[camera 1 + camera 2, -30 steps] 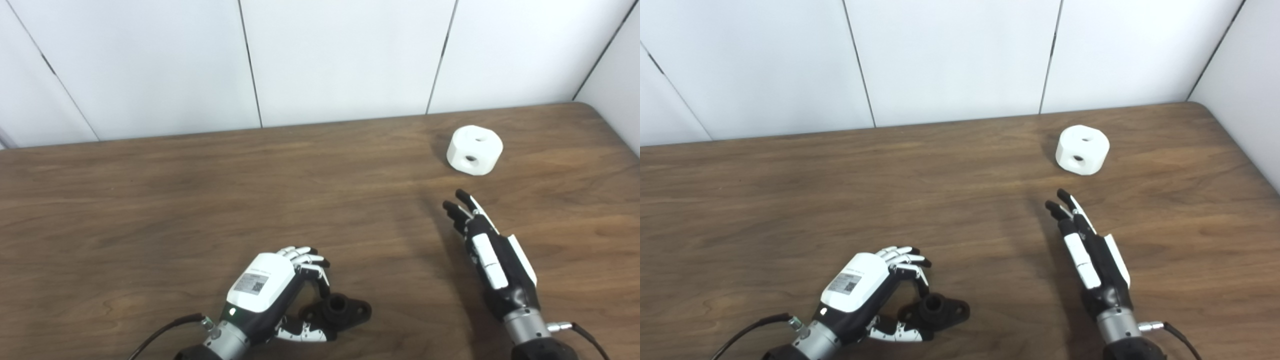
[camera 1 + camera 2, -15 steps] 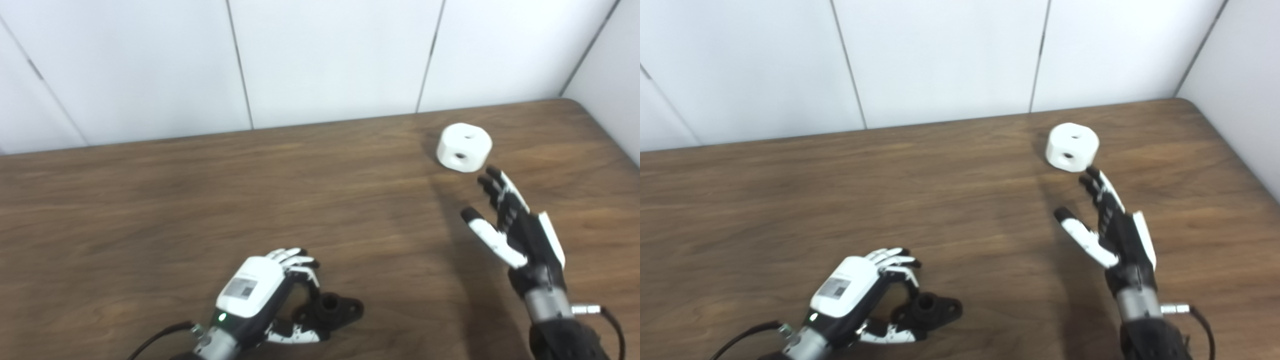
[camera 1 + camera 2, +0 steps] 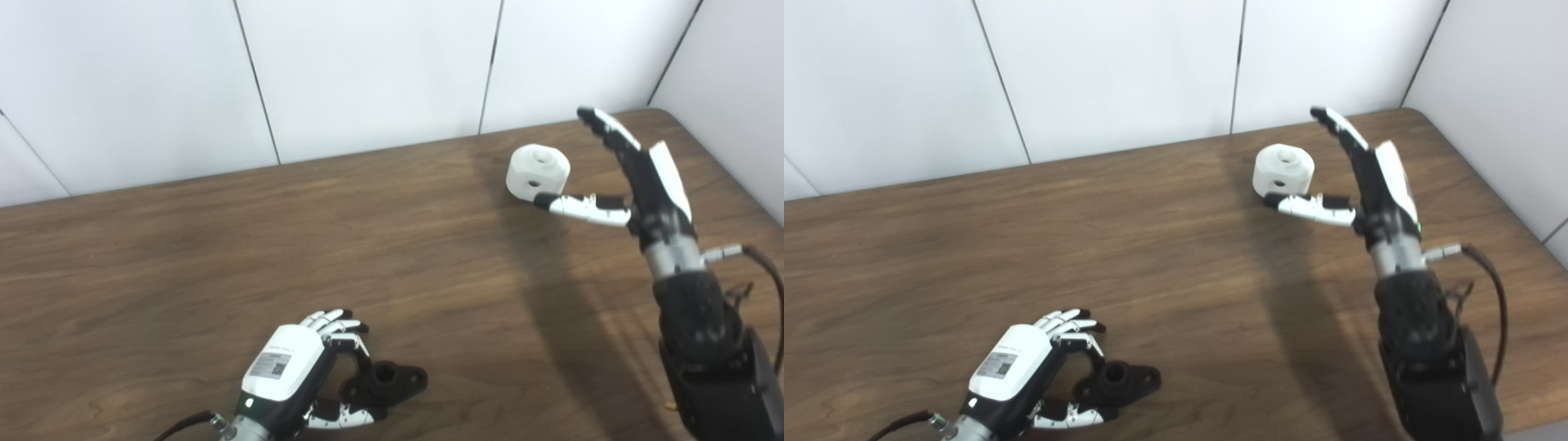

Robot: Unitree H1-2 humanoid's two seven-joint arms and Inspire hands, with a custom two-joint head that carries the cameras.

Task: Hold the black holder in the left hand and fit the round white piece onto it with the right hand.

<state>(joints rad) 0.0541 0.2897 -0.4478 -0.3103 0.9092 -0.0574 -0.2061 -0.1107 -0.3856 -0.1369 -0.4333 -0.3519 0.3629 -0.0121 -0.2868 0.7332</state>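
At the bottom of the frame, left of centre, we see the left hand [image 3: 288, 373] low over the table [image 3: 184, 257], its white back turned up and a small green light showing near the wrist; its fingers [image 3: 343, 327] curl down over the left side of the holder [image 3: 392, 383] and its thumb lies along the holder's near edge; whether the hand truly clamps the holder or only cups it we cannot tell, since the holder looks to sit on the wood. The holder is black, with a short upright tube in its middle and a flat lobe sticking out to the right.

In the middle of the frame we find only bare brown wood, crossed by a broad dark shadow that runs up and to the left.

On the right side the right arm rises from the bottom edge, dark sleeve first, then a metal wrist with a cable trailing off to the right; the right hand [image 3: 637, 177] stands spread in the upper right, fingers stretched up and away, thumb [image 3: 582, 207] pointing left, holding nothing.

The white piece [image 3: 538, 173] sits on the table in the upper right, just left of that hand; it is round, with one hole on top and one on its near side; the thumb tip lies just below its near edge, and we cannot tell whether they touch.

Behind the table stands a white panelled wall [image 3: 367, 73] with thin dark seams.
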